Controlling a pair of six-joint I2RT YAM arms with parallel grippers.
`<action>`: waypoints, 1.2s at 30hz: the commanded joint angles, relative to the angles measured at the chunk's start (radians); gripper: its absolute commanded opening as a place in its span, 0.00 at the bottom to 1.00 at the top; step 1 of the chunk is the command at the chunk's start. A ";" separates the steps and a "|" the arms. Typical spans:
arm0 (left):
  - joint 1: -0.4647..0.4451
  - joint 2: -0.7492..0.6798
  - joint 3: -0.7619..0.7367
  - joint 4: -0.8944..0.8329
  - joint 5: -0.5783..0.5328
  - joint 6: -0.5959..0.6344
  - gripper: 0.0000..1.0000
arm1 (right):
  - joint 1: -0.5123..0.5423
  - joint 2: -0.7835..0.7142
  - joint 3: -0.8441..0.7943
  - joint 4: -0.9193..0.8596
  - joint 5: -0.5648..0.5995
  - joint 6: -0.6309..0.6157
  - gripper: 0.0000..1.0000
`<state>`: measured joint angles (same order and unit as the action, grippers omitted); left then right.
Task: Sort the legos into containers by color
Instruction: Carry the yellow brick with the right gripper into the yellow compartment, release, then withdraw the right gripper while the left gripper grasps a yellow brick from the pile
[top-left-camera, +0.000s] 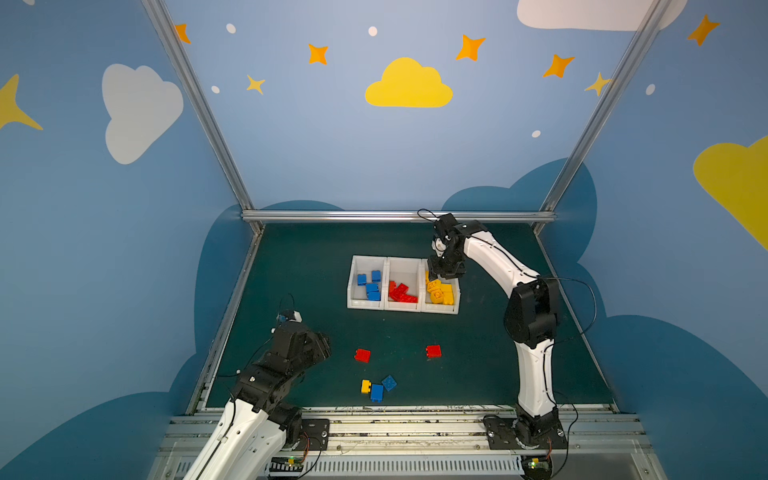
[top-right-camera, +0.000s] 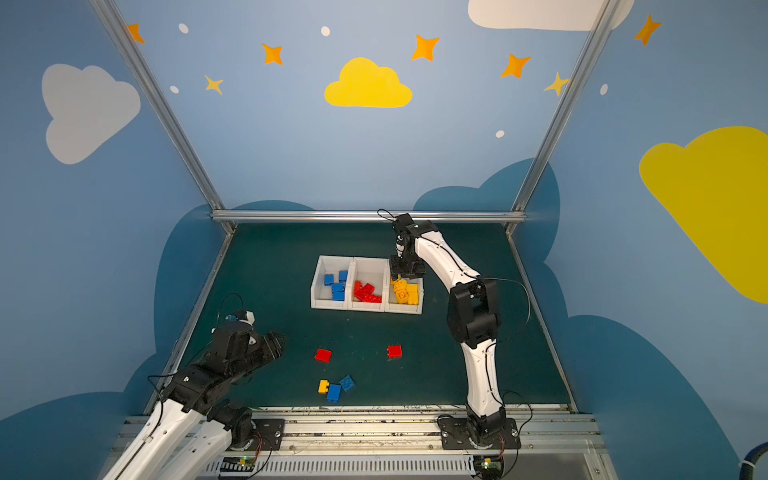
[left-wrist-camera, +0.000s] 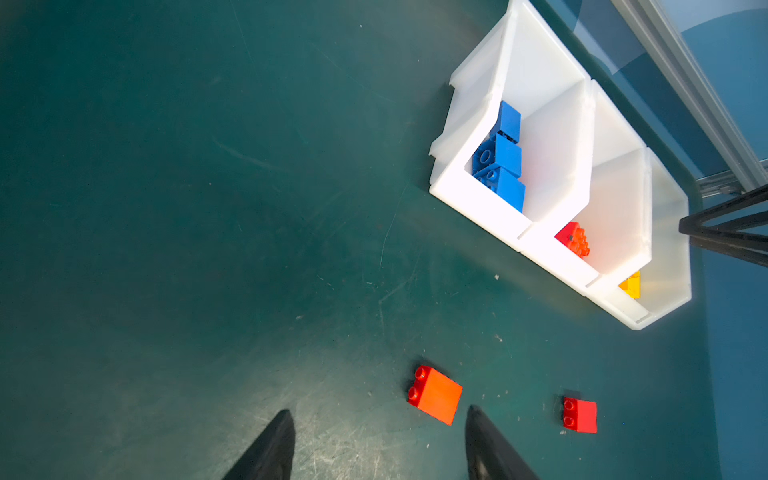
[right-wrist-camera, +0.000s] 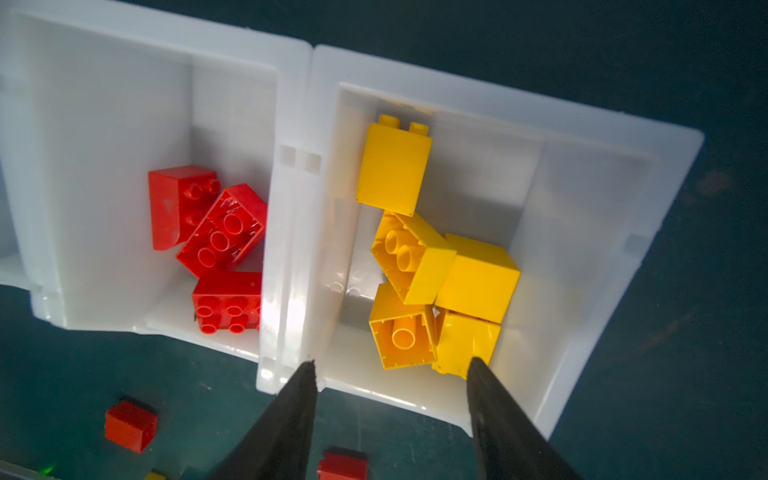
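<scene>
We see the right claw (right-wrist-camera: 392, 365) poised over the containers (top-left-camera: 365, 305), above the bin at the right end of the row in both top views. Its jaws are parted with nothing between them, and the yellow legos (right-wrist-camera: 415, 257) lie heaped in that bin beneath it. The middle bin holds the red bricks (top-left-camera: 401, 292) and the left bin the blue bricks (top-left-camera: 371, 286). The left claw (left-wrist-camera: 379, 411) hangs low over the green surface (left-wrist-camera: 166, 208) toward its front left corner, jaws likewise spread and empty. In its wrist view a loose red brick (left-wrist-camera: 436, 395) lies just beside one finger; we cannot tell whether they touch. Five bricks lie loose in front of the containers: that red one, a second red brick (top-left-camera: 433, 351) well apart from it, and nearer the front edge a yellow brick (top-left-camera: 365, 386) up against a blue brick (top-left-camera: 377, 392), with another blue brick (top-left-camera: 389, 382) just beside them.
</scene>
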<state>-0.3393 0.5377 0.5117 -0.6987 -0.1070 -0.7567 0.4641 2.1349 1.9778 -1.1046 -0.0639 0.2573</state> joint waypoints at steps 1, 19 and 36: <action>0.003 -0.008 -0.010 -0.012 0.006 -0.003 0.65 | -0.001 -0.054 -0.006 -0.017 -0.011 0.006 0.59; -0.224 0.232 0.022 -0.013 0.101 -0.006 0.63 | 0.006 -0.380 -0.415 0.119 -0.044 0.100 0.60; -0.453 0.541 0.030 0.101 0.141 -0.050 0.57 | 0.011 -0.605 -0.707 0.165 -0.013 0.179 0.60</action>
<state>-0.7807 1.0554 0.5091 -0.5766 0.0284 -0.8307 0.4706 1.5539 1.2945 -0.9592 -0.0887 0.4137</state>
